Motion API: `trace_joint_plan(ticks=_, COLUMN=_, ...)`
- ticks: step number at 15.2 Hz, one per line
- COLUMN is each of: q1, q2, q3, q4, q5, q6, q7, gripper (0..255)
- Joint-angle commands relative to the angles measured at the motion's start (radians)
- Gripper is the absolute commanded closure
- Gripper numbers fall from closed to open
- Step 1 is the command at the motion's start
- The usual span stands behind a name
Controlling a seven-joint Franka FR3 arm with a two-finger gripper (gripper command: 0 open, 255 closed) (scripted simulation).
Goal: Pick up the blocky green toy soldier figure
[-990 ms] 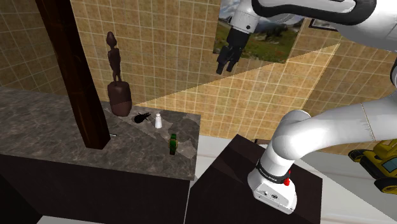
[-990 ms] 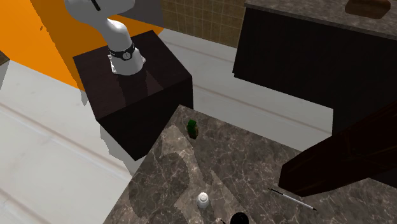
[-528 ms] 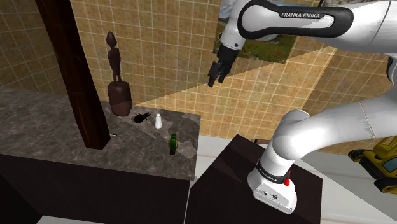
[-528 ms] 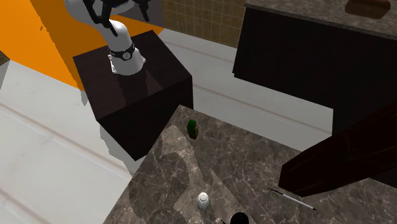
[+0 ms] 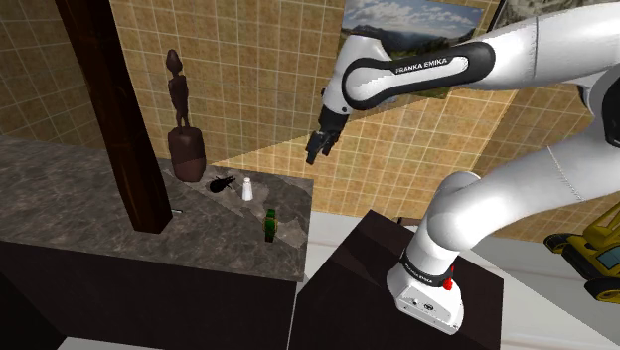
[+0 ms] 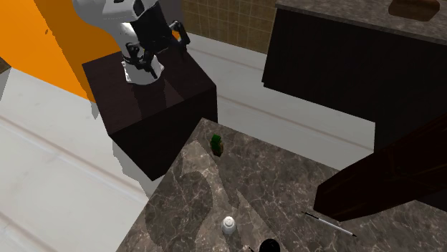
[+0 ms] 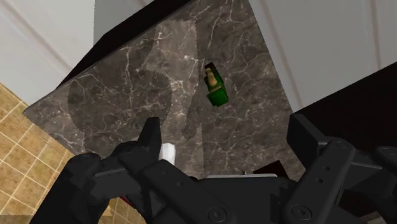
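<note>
The green toy soldier [image 5: 269, 225] stands upright near the front corner of the dark marble counter [image 5: 119, 224], close to the edge facing the stand. My gripper [image 5: 318, 149] hangs high in the air above and to the shoulder view's right of it, fingers apart and empty. In the wrist view the soldier [image 7: 216, 89] lies well ahead of the open gripper [image 7: 228, 137], between the two fingers' lines and far from them. The second exterior view has the soldier [image 6: 216, 144] at the counter's corner and the gripper [image 6: 163, 41] over the stand.
A small white object [image 5: 246, 189], a black object [image 5: 223, 183] and a tall brown carved figure [image 5: 181, 119] stand farther back on the counter. A thick dark wooden post [image 5: 119, 109] rises from it. The dark stand box [image 5: 397, 288] sits beside the counter's edge.
The gripper has swung down and toward the shoulder view's left, nearer the counter. The soldier and other objects have not moved.
</note>
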Motion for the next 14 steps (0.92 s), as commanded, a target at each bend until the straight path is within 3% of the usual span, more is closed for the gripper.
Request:
trace_joint_plan(ticks=1, q1=0.012, q2=0.054, q3=0.01, q4=-0.033, q5=0.01, q6=0.093, q7=-0.004, gripper=0)
trace_joint_plan(ticks=8, q1=0.053, q2=0.31, q3=0.024, q4=-0.071, q5=0.05, q6=0.398, q7=-0.039, gripper=0)
trace_joint_plan(ticks=14, q1=0.096, q2=0.58, q3=0.03, q4=-0.032, q5=0.114, q6=0.638, q7=-0.096, gripper=0)
